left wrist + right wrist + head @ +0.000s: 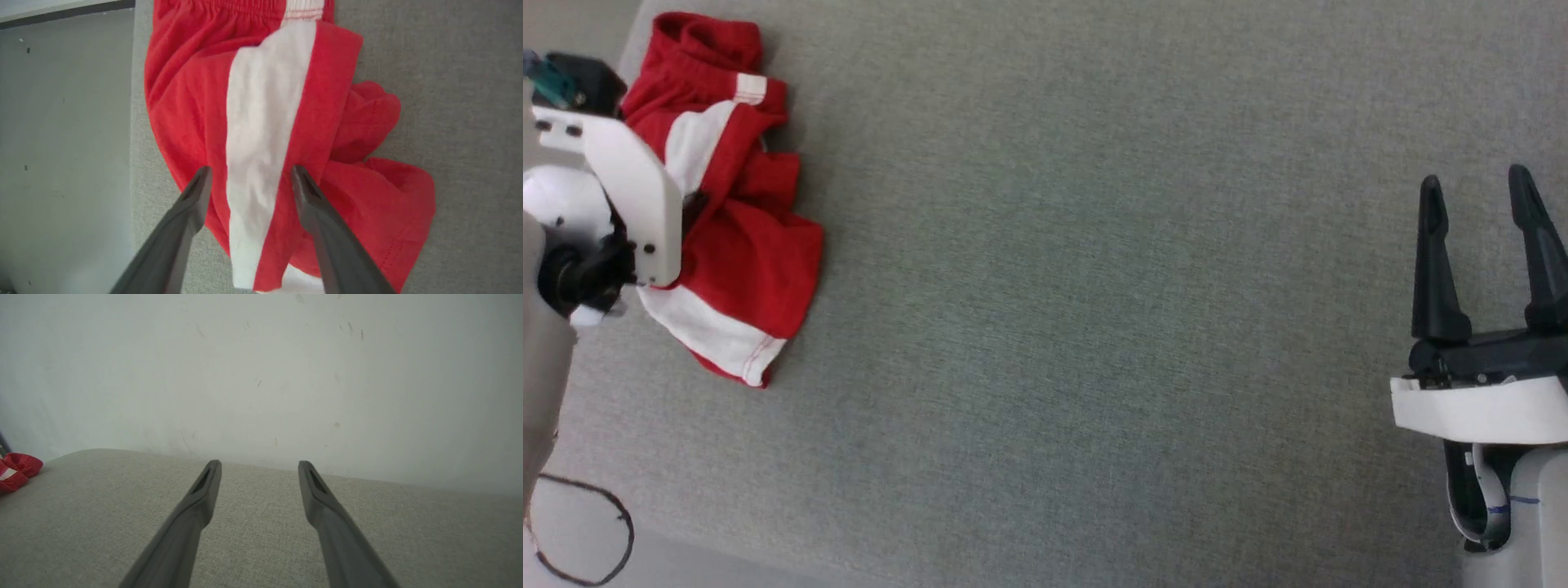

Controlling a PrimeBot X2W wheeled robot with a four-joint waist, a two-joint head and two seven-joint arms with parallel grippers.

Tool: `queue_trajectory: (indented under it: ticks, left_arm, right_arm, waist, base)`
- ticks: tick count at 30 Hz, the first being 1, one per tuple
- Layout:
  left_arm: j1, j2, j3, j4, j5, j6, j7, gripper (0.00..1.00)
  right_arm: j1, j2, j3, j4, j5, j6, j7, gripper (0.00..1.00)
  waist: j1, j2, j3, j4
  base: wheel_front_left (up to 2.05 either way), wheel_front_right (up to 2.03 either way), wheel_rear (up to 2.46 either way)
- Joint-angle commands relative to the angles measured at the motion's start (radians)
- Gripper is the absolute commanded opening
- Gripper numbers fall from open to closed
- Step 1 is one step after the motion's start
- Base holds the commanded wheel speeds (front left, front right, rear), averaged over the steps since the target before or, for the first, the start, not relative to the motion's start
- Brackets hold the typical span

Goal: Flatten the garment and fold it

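The garment (743, 253), red shorts with broad white bands, lies crumpled near the left edge of the grey fabric surface (1094, 286). In the left wrist view the garment (327, 122) shows its elastic waistband at the top and a white band running down the middle. My left gripper (250, 173) hovers open just above it, its fingers straddling the white band with nothing between them. In the head view the left arm's white wrist (629, 180) covers part of the cloth. My right gripper (1478, 196) stands open at the far right, well away from the shorts. A bit of the garment (16, 469) shows at the left of the right wrist view.
The grey surface's left edge (132, 143) runs close beside the shorts, with pale floor beyond it. A dark cable loop (580, 531) lies on the floor at the lower left. A pale wall (261, 375) rises behind the surface's far edge.
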Motion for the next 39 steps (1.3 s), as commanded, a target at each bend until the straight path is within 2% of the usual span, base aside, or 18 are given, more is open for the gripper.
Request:
queue_trajectory:
  ticks: [1, 5, 11, 12, 13, 14, 19, 26, 34, 39]
  left_arm:
    - [-0.025, 0.028, -0.034, 0.039, -0.025, -0.005, 0.039, 1.0]
    - [-0.026, 0.033, -0.094, 0.109, -0.069, -0.009, 0.1, 1.0]
    - [-0.012, 0.004, -0.166, 0.142, -0.099, -0.009, 0.091, 1.0]
    - [-0.012, 0.003, -0.177, 0.148, -0.103, -0.009, 0.089, 0.49]
    - [-0.017, 0.005, -0.187, 0.15, -0.104, -0.009, 0.083, 0.09]
    - [-0.022, 0.009, -0.195, 0.152, -0.105, -0.009, 0.075, 0.0]
    - [-0.077, 0.059, -0.243, 0.129, -0.07, -0.009, -0.013, 0.0]
    - [-0.191, 0.096, -0.327, 0.035, -0.013, -0.009, -0.163, 0.0]
    - [-0.313, 0.073, -0.426, -0.087, 0.026, -0.009, -0.263, 0.0]
    - [-0.386, 0.045, -0.506, -0.173, 0.028, -0.009, -0.297, 0.0]
  right_arm:
    - [-0.025, 0.001, 0.001, -0.01, -0.004, -0.002, -0.012, 1.0]
    - [-0.042, 0.001, 0.006, -0.014, -0.003, -0.002, -0.019, 1.0]
    - [-0.043, 0.001, 0.005, -0.007, -0.005, -0.002, -0.019, 1.0]
    - [-0.041, 0.001, 0.008, -0.002, -0.004, -0.002, -0.019, 1.0]
    - [-0.04, 0.001, 0.011, 0.002, -0.002, -0.002, -0.019, 1.0]
    - [-0.038, 0.001, 0.012, 0.004, 0.002, -0.002, -0.019, 1.0]
    - [-0.009, 0.001, 0.018, 0.019, 0.028, -0.002, -0.019, 1.0]
    - [0.051, 0.001, 0.009, 0.036, 0.062, -0.002, -0.019, 1.0]
    - [0.078, 0.001, 0.006, 0.042, 0.096, -0.002, -0.019, 1.0]
    - [0.086, 0.001, 0.007, 0.043, 0.121, -0.002, -0.019, 1.0]
  waist:
    - [-0.0002, 0.0, 0.047, -0.031]
    - [-0.0002, 0.0, 0.072, -0.044]
    - [-0.0002, 0.0, 0.064, -0.048]
    - [-0.0002, 0.0, 0.055, -0.048]
    - [-0.0002, 0.0, 0.044, -0.048]
    - [-0.0002, 0.0, 0.03, -0.047]
    - [-0.0002, 0.0, -0.061, -0.036]
    - [-0.0002, 0.0, -0.176, -0.015]
    - [-0.0002, 0.0, -0.245, -0.051]
    - [-0.0002, 0.0, -0.263, -0.126]
  base:
    - [0.0, 0.0, 0.0]
    - [0.0, 0.0, 0.0]
    - [0.0, 0.0, 0.0]
    - [0.0, 0.0, 0.0]
    - [0.0, 0.0, 0.0]
    - [0.0, 0.0, 0.0]
    - [0.0, 0.0, 0.0]
    - [0.0, 0.0, 0.0]
    - [0.0, 0.0, 0.0]
    - [0.0, 0.0, 0.0]
